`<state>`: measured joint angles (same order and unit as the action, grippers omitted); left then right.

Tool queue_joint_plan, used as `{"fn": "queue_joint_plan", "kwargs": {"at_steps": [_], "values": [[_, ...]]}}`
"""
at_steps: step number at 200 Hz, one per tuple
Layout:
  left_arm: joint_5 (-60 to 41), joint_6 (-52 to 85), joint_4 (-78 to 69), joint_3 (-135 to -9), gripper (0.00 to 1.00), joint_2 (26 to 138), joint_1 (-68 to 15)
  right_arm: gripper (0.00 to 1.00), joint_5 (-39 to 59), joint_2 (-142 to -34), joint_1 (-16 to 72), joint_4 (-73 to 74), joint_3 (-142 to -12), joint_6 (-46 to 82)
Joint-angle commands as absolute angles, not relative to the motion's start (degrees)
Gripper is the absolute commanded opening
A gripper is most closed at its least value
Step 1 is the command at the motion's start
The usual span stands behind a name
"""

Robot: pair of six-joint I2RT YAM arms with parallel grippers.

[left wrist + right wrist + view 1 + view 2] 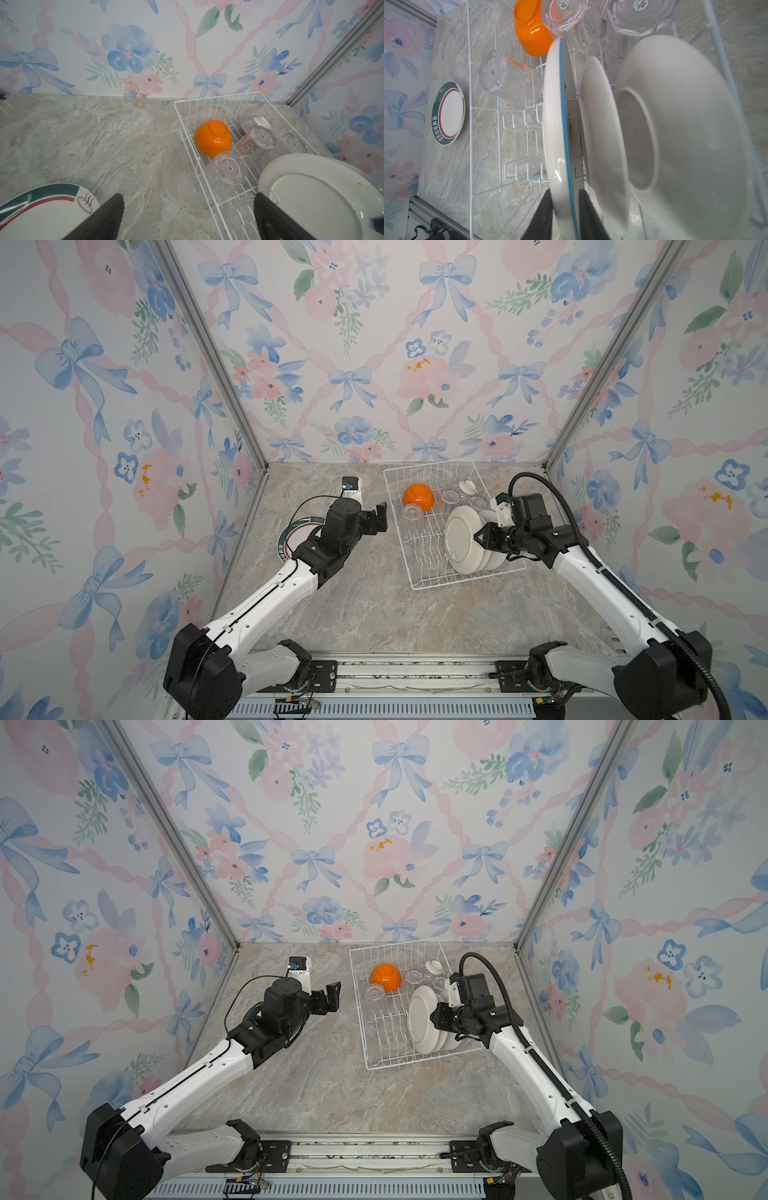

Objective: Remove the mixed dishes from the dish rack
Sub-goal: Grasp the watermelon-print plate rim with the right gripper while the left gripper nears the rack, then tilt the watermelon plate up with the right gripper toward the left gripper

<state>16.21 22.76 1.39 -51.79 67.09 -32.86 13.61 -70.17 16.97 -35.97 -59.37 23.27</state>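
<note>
The marbled table (pixel 374 614) carries the dish rack (pixel 398 531), a white wire basket lying under and ahead of the right gripper (pixel 565 191). Three white pieces stand on edge in its prongs. The deep white dish (pixel 685 124), the biggest, stands on the arm's side of that hand. The second plate (pixel 600 135) is just beside the inner finger. The blue-rimmed plate (pixel 554 124) runs between the jaws, which bracket its rim closely. I cannot tell whether they already pinch it or only flank it.

A green-and-red banded plate (pixel 448 113) lies flat on the table outside the rack, beneath the left wrist. The left gripper (pixel 188 195) hovers over bare table, jaws wide apart and empty, well apart from the right hand.

Beyond the right fingertips sits the orange bowl (pixel 213 138), upside down. The nearest tumbler (pixel 227 174) lies tilted near the blue-rimmed plate's outer face, with two more tumblers (pixel 257 139) past it. The small ribbed bowl (pixel 251 124) is farthest off.

Several things look risky from here:
- **Slipping:** the hold is a narrow bite on a glazed rim, so the plate could pivot or slip out as it rises.
- **Catching:** a pull that is not straight up could catch the plate's lower edge on the prongs and drag the light rack along.
- **Knocking the second plate:** the inner finger sits so near it that it may tip it against the deep dish.
- **Hitting a tumbler:** a swinging plate could strike the nearest one.
</note>
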Motion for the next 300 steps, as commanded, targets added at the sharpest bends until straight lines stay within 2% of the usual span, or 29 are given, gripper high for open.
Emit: {"fn": "queue_joint_plan", "kwargs": {"at_steps": [1, 26, 92, 130, 300], "values": [[17.4, 24.1, 0.5, -50.2, 0.98, 65.3, -33.0, 0.24, 12.0, -71.4, 19.1, -37.6, -62.3, 22.0], [17.2, 24.3, 0.5, -49.1, 0.98, 64.8, -33.0, 0.22, 7.9, -73.9, 21.6, -42.0, -65.5, 20.4], [17.4, 26.3, -0.2, -45.6, 0.98, 62.1, -33.0, 0.22, 6.1, -78.1, 25.0, -46.2, -70.3, 19.4], [16.5, 26.9, -0.8, -44.9, 0.98, 61.6, -33.1, 0.0, 6.8, -79.4, 25.5, -46.5, -71.6, 20.2], [15.9, 23.8, -2.2, -44.7, 0.98, 58.4, -35.6, 0.0, 12.6, -78.8, 25.8, -41.2, -84.0, 25.9]]}}
